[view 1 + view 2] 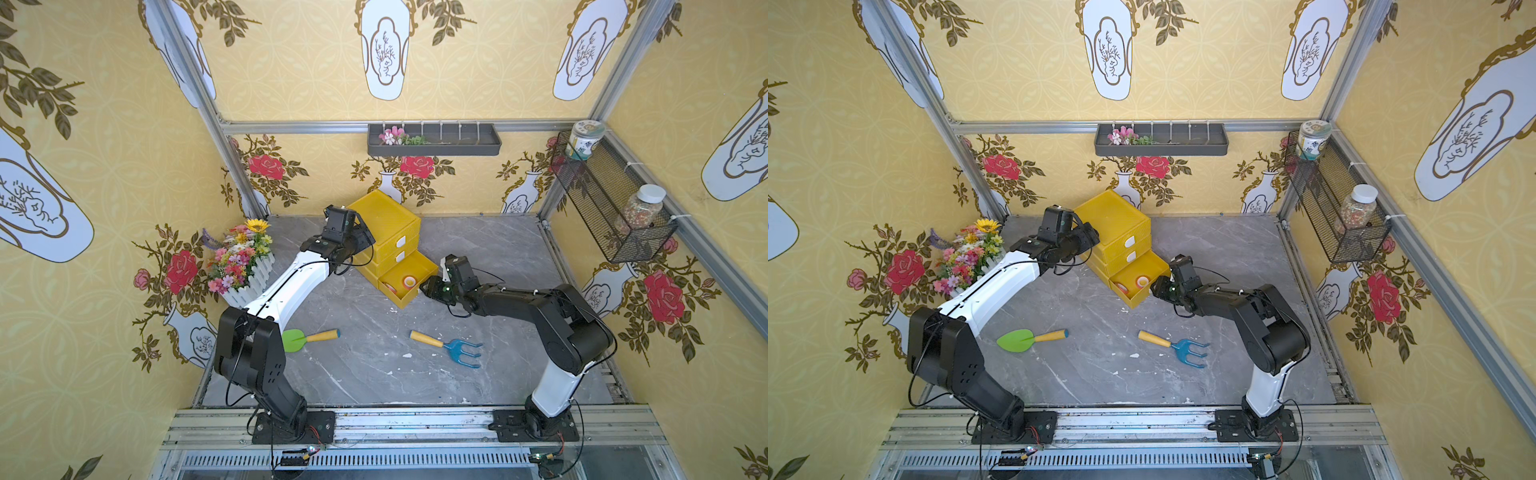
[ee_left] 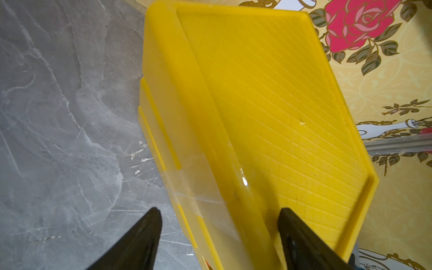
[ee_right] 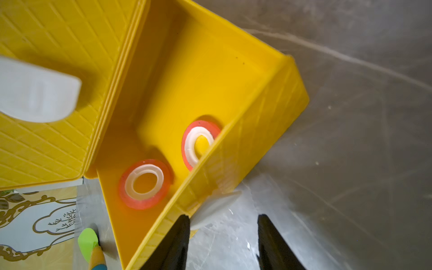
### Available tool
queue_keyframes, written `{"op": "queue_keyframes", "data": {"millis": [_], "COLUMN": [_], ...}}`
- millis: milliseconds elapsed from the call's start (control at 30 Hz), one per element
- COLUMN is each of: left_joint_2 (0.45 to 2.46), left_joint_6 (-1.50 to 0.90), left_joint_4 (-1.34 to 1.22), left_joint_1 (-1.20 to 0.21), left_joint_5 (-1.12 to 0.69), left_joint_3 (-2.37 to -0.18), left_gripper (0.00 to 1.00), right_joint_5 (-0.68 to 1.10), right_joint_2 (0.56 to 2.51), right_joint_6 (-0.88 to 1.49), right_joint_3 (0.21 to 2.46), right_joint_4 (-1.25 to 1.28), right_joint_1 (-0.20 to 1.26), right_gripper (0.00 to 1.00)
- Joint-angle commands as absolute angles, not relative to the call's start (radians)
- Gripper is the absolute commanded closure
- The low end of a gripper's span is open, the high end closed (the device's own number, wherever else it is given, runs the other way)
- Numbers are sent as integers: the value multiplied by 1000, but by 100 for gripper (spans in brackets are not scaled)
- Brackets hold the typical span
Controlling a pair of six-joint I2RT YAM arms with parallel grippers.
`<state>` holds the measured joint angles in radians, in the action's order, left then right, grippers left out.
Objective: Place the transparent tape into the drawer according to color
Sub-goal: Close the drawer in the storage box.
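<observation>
The yellow drawer cabinet point(image 1: 384, 216) point(image 2: 268, 93) stands at the back of the table. Its bottom drawer point(image 1: 405, 301) point(image 3: 257, 140) is pulled out. Two red transparent tape rolls with pale cores lie flat inside, one point(image 3: 145, 204) point(image 1: 390, 287) near the corner, the other point(image 3: 190, 149) point(image 1: 409, 281) against the front wall. My left gripper point(image 2: 218, 210) point(image 1: 365, 239) is open and straddles the cabinet's top left edge, one finger over the lid, one over the floor. My right gripper point(image 3: 223, 216) point(image 1: 424, 286) is open just outside the drawer front, one finger beside its white handle point(image 3: 215, 208).
A green toy spade point(image 1: 297, 340) and a blue rake point(image 1: 461, 351) lie on the grey table nearer the front. A flower box point(image 1: 243, 262) stands at the left wall. A wire basket point(image 1: 611, 208) with jars hangs on the right wall. The two upper drawers are closed.
</observation>
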<state>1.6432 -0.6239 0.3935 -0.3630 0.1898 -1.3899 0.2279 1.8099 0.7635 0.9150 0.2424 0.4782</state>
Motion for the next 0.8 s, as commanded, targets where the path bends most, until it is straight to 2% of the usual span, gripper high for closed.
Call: {"op": "queue_keyframes", "data": {"millis": [0,767], "left_joint_2": [1660,1689], "left_joint_6": [-601,-607], "left_joint_4": [445,448], "left_joint_1": [-362,-362], "left_joint_5": [187,163], "left_joint_3": [-1381,-1336], "left_gripper": [17,17], "right_joint_5": [229,214], "right_joint_2": [1849,2173], "right_joint_6": [782,946], "right_joint_3": [954,1201], "right_joint_4": [341,566], "right_joint_1": [491,572], "right_gripper": [50,50]}}
